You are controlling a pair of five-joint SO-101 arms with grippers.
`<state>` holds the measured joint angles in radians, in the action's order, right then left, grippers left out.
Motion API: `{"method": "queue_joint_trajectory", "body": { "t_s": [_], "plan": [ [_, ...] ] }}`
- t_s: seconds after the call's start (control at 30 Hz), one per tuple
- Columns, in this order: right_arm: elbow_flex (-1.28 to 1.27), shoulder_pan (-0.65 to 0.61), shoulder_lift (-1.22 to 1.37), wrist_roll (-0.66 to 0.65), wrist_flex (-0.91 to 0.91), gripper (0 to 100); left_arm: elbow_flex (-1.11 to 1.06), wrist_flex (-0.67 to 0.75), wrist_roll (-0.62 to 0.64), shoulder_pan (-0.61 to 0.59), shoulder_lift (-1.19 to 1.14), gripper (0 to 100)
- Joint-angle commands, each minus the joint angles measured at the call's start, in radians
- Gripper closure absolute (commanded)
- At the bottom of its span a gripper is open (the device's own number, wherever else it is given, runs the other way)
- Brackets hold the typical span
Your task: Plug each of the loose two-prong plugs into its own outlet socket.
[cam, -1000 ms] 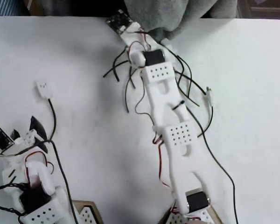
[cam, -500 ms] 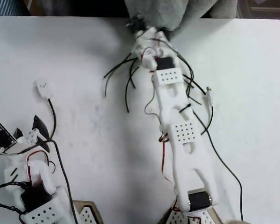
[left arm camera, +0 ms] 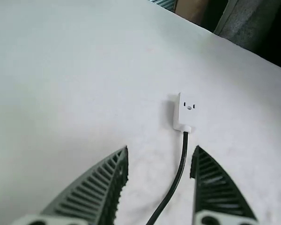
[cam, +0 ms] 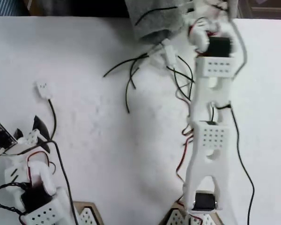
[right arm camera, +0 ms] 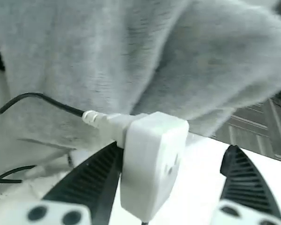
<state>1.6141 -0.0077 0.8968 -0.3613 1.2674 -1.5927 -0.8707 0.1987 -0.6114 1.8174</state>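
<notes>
**White socket dead ahead of the left jaws, cord running between them**

White moulded plastic, blocky and smooth: the outlet socket (left arm camera: pixel 185 111) lies flat on the matt white surface (cam: pixel 84 154) at the left of the high view, slotted face up. Its long axis follows its black cord (left arm camera: pixel 175 180), a thin rubbery lead. The cord runs back from the block's near end and passes between the left jaws. Those jaws, dark and ribbed, stand apart with nothing gripped, just short of the block. The left arm (cam: pixel 37 180), at lower left, is much the nearer to it.

The right arm (cam: pixel 208 140) stretches to the top right of the high view, up against grey fleecy cloth (right arm camera: pixel 131 56). Its jaws gape wide. A second white socket block (right arm camera: pixel 152 164), cord at its end, rests against one ribbed jaw with the other well apart, so I judge it not clamped.

Loose black wires (cam: pixel 130 77) and a small white connector (cam: pixel 168 52) lie at upper centre. Whether that connector is a two-prong plug is too small to tell.
</notes>
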Motion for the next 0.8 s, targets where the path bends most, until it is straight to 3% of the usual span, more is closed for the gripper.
{"method": "queue_joint_trajectory", "body": {
  "t_s": [0.0,0.1,0.3,0.43,0.77],
  "plan": [
    [0.044,0.117,-0.173,0.003,0.101,69.1,0.006,0.02,0.005,0.008,0.007,77],
    [0.035,0.179,-0.191,-0.003,0.168,69.3,0.006,0.018,0.005,0.008,0.007,77],
    [0.034,0.217,-0.096,-0.21,0.332,69.3,0.008,0.015,0.005,0.007,0.007,77],
    [0.035,0.22,0.027,-0.238,0.352,69.1,0.008,0.015,0.005,0.007,0.007,77],
    [0.038,0.228,0.358,-0.204,-0.094,66.8,0.008,0.014,0.005,0.007,0.007,77]
  ]
}}
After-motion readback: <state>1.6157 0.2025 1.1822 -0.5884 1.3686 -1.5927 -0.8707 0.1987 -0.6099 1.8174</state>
